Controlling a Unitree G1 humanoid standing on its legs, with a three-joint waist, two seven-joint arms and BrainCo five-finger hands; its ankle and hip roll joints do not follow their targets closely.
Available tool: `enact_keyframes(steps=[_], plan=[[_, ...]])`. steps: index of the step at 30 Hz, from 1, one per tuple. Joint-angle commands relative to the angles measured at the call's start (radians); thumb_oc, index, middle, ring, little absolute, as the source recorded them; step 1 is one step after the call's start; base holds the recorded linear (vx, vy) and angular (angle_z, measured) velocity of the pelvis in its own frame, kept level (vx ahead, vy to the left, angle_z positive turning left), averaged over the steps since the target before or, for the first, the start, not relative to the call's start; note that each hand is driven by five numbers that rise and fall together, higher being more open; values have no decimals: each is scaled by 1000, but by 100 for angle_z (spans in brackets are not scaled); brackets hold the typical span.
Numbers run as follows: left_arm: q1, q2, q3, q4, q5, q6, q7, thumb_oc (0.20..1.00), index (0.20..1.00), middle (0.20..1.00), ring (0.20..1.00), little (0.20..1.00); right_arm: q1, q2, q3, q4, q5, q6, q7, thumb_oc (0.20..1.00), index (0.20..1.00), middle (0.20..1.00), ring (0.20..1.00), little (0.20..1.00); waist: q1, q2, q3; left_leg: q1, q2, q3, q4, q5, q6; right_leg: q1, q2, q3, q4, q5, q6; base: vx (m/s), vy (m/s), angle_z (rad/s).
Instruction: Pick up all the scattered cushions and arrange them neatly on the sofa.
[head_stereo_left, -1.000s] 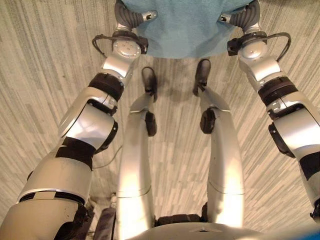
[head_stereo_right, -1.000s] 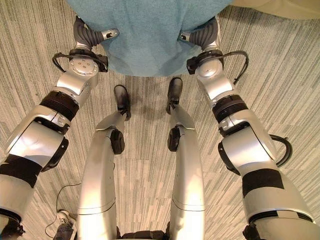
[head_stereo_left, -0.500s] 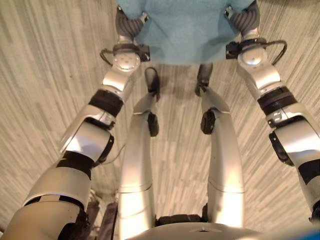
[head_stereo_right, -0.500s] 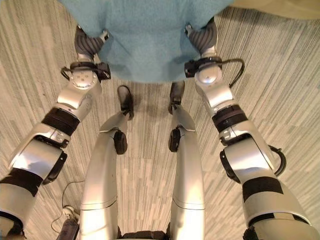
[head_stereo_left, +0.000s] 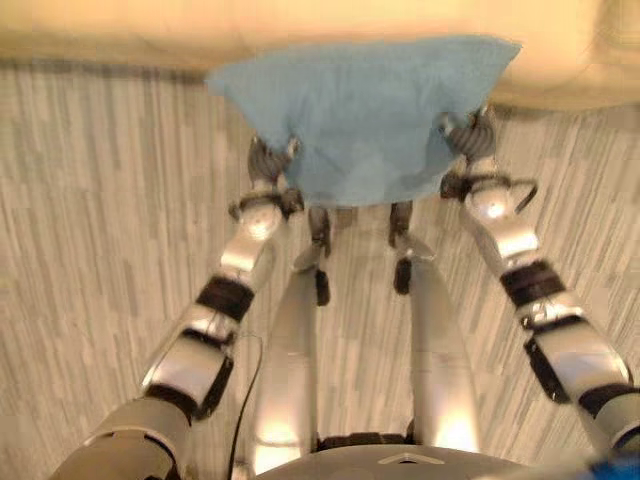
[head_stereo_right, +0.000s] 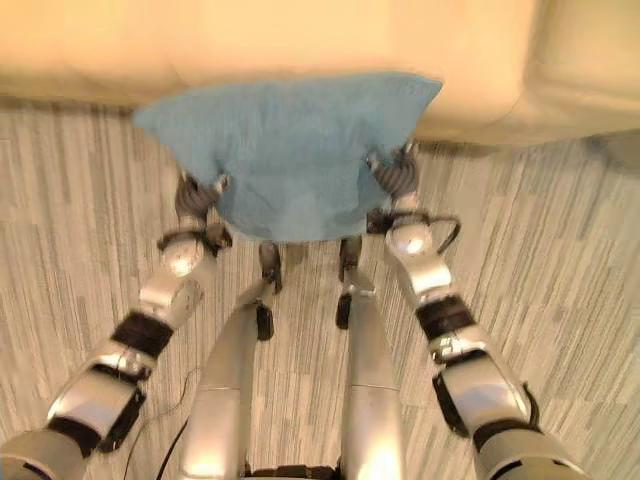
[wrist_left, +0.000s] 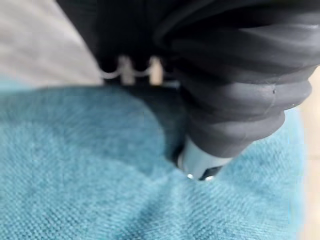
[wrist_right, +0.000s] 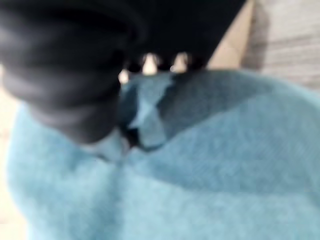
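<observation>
Teal cushion (head_stereo_left: 365, 110) pinched by both hands over striped carpet (head_stereo_left: 100, 220), before cream sofa (head_stereo_right: 300, 40).

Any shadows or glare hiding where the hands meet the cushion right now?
Left eye view: no glare on the blue cushion; it casts a soft shadow on the floor under its lower edge. Left wrist view: the left hand shades the fabric beside it. Right wrist view: likewise by the right hand.
</observation>
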Motion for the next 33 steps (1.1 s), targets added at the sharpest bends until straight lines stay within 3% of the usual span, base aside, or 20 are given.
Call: enact_keyframes(steps=[1, 3, 4, 5, 9, 14, 17, 21, 23, 24, 25, 27, 30, 33], plan=[[-29, -42, -47, -99, 46, -78, -105, 200, 200, 200, 200, 200, -16, 35, 26, -105, -37, -94, 69, 200, 200, 200, 200, 200, 2, 20, -63, 91, -17, -65, -90, 9, -11, 125, -10, -36, -24, -52, 90, 41, 43, 7], [39, -21, -51, -143, 93, -75, -120, 200, 200, 200, 200, 200, 64, 44, 17, -123, -23, -99, 94, 200, 200, 200, 200, 200, 4, 17, -69, 178, -20, -68, -127, 39, -9, 225, -9, -51, -91, -13, 87, 27, 72, 5], [107, -29, -47, -153, 97, -69, -136, 200, 200, 200, 200, 200, 129, 53, 15, -134, -23, -95, 111, 200, 200, 200, 200, 200, 6, 15, -82, 275, -20, -69, -168, 42, -10, 329, -9, -60, -137, -9, 90, 39, 75, -1], [108, -29, -47, -153, 97, -69, -136, 200, 200, 200, 200, 200, 130, 53, 15, -135, -23, -95, 111, 200, 200, 200, 200, 200, 6, 16, -79, 281, -19, -70, -171, 42, -10, 335, -9, -61, -139, -8, 90, 116, 79, -2], [235, -33, -33, -172, 118, -65, -173, 200, 200, 200, 200, 200, 270, 80, -2, -130, -15, -88, 147, 200, 200, 200, 200, 200, 11, 10, -118, 526, -15, -69, -285, 58, -23, 596, 1, -86, -269, 11, 107, 156, 98, 0], [327, -23, -9, -197, 123, -46, -198, 200, 200, 200, 200, 200, 348, 82, -1, -137, -30, -74, 177, 200, 200, 200, 200, 200, 17, 6, -178, 677, -18, -63, -362, 63, -27, 761, 6, -91, -369, 26, 123, 130, 65, 0], [338, -23, -3, -201, 123, -43, -198, 200, 200, 200, 200, 200, 352, 85, 1, -141, -33, -71, 182, 200, 200, 200, 200, 200, 18, 5, -184, 704, -20, -61, -369, 59, -26, 789, 5, -94, -383, 28, 128, 83, 74, -2], [370, -20, 10, -206, 132, -21, -205, 200, 200, 200, 200, 200, 362, 70, -10, -143, -57, -54, 188, 200, 200, 200, 200, 200, 33, -6, -205, 790, -31, -49, -340, 8, -6, 867, -4, -84, -351, 5, 133, 90, 146, -9], [388, -25, 20, -214, 131, -12, -205, 200, 200, 200, 200, 200, 375, 63, -24, -142, -65, -44, 192, 200, 200, 200, 200, 200, 31, -5, -201, 827, -35, -44, -319, -21, 22, 848, -10, -64, -209, 1, 144, 22, 153, -12], [388, -25, 20, -214, 131, -12, -205, 200, 200, 200, 200, 200, 375, 63, -24, -142, -65, -44, 192, 200, 200, 200, 200, 200, 32, -6, -200, 827, -36, -43, -318, -21, 22, 846, -11, -63, -205, -1, 144, -33, 102, -10], [390, -22, 22, -217, 131, -12, -205, 200, 200, 200, 200, 200, 369, 67, -22, -143, -70, -42, 192, 200, 200, 200, 200, 200, 25, -9, -187, 845, -36, -42, -313, -26, 36, 815, -5, -43, -106, 51, 156, -45, 81, -10], [384, -17, 23, -217, 146, -12, -206, 200, 200, 200, 200, 200, 365, 71, -22, -141, -75, -43, 195, 200, 200, 200, 200, 200, 24, -8, -178, 860, -33, -48, -313, -31, 46, 776, 11, -27, -25, 53, 148, -23, 82, -21], [384, -18, 25, -215, 153, -14, -210, 200, 200, 200, 200, 200, 371, 69, -25, -140, -82, -41, 196, 200, 200, 200, 200, 200, 17, -11, -187, 878, -41, -63, -323, -34, 45, 755, 40, -9, -52, 38, 138, 46, 22, -3], [376, -27, 18, -204, 152, -17, -213, 200, 200, 200, 200, 200, 365, 67, -23, -121, -81, -43, 196, 200, 200, 200, 200, 200, 6, -27, -212, 909, -67, -84, -353, -39, 41, 764, 101, -2, -253, 26, 121, 177, -29, 10]])
